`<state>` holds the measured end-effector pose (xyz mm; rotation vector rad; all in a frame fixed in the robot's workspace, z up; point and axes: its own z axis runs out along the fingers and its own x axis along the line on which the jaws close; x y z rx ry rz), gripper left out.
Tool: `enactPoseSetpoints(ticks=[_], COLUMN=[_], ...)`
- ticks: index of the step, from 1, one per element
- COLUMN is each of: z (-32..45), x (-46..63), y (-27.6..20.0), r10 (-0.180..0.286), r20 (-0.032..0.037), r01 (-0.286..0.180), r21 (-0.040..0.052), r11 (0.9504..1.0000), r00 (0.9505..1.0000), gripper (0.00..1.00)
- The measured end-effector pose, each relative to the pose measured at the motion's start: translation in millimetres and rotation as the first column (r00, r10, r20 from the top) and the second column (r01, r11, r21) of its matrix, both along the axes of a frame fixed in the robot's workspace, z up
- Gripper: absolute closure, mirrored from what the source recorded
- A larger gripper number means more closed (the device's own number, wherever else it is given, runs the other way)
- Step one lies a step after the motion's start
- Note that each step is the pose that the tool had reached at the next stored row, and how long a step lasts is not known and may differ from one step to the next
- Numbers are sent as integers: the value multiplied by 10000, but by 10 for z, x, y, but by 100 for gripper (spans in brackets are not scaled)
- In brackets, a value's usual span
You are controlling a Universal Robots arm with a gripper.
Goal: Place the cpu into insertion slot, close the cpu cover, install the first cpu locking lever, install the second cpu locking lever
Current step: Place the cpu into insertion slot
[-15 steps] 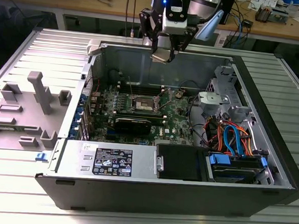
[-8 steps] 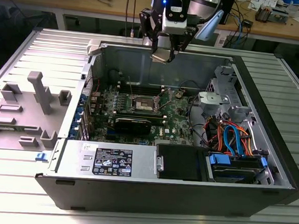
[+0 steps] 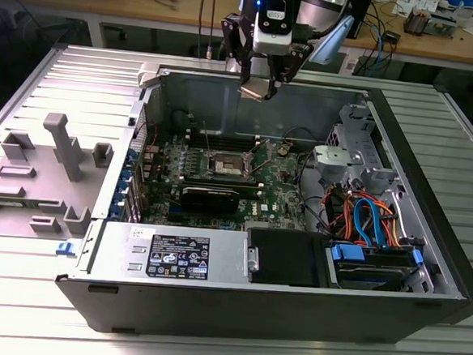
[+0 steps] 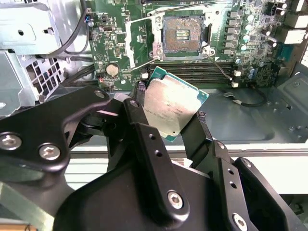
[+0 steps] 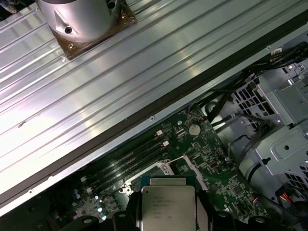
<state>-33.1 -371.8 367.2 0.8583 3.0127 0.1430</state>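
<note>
Item 1: tool [image 3: 257, 85], clamped on the cpu [image 4: 171, 103] by its edges, silver top plain in both wrist views. I hold it high over the open computer case [image 3: 292, 305].
Item 2: insertion slot [image 3: 227, 166], dark centre bare. In the exterior view it sits at 6 o'clock from the tool, well apart.

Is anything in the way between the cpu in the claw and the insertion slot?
Nothing visible. The claw holds the cpu above the motherboard, and the insertion slot lies uncovered, its contacts showing.
</note>
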Motion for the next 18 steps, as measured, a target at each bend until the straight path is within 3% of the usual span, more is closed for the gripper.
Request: enactPoseSetpoints(ticks=[18], z=[-1], x=[0], y=[0], r10=[-118], r20=[0], r01=[118], r21=[0], r11=[9999], r00=[9999], gripper=[45])
